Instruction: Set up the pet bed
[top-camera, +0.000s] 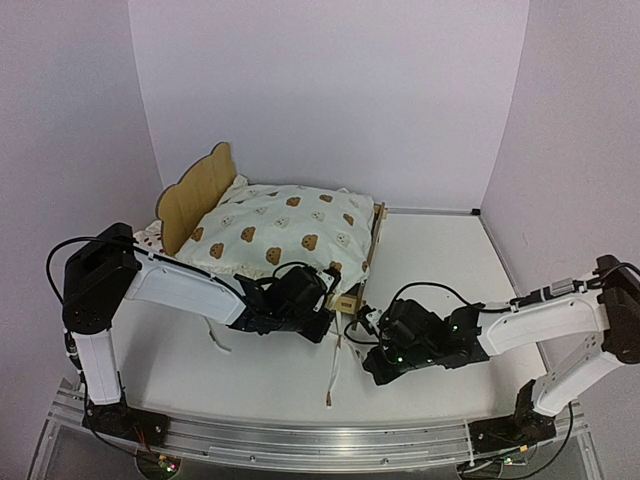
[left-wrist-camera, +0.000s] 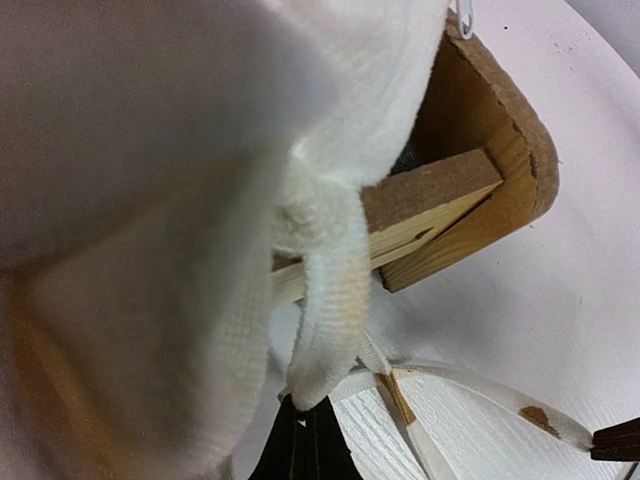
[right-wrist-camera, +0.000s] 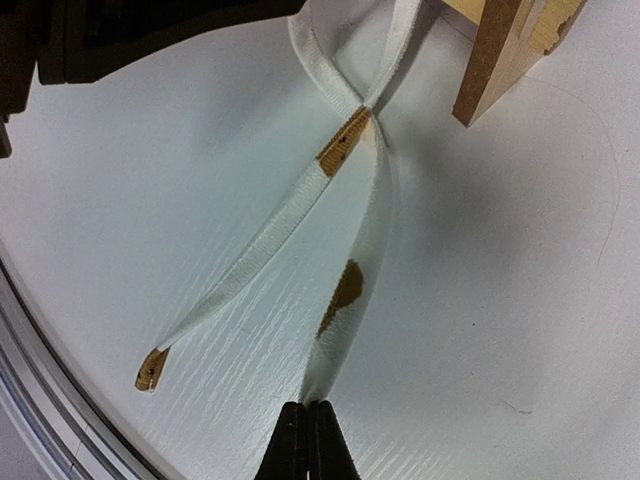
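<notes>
**Pet bed setup: both grippers on cushion ties at the near-right corner**

Position of the pet bed (top-camera: 377, 232): we see it at the back left of the tabletop (top-camera: 440, 260), with its bear-ear headboard (top-camera: 193, 197) at the far-left end. The cream bear-print cushion (top-camera: 285, 228) lies on the frame and covers most of it, bulging above the side rails. A bit of the strawberry pillow (top-camera: 148, 237) shows behind the left arm, beside the headboard.

Left gripper (left-wrist-camera: 305, 445): closed tight, with a bend in a thick cream corner tie (left-wrist-camera: 328, 300) pinched between the fingertips. The tie runs up from the gripper to the cushion corner, passing in front of the plywood corner of the frame. The gripper sits just beside that near-right corner.

Right gripper (right-wrist-camera: 307, 440): closed tight, low over the tabletop just in front of the same corner. The narrow end of a flat printed tie (right-wrist-camera: 352, 290) runs straight into its fingertips, so we record it as gripped. A second flat tie (right-wrist-camera: 270, 240) crosses the first near the bed leg and trails off across the tabletop, with its brown-tipped end lying free.

The two grippers are near each other but apart.
</notes>
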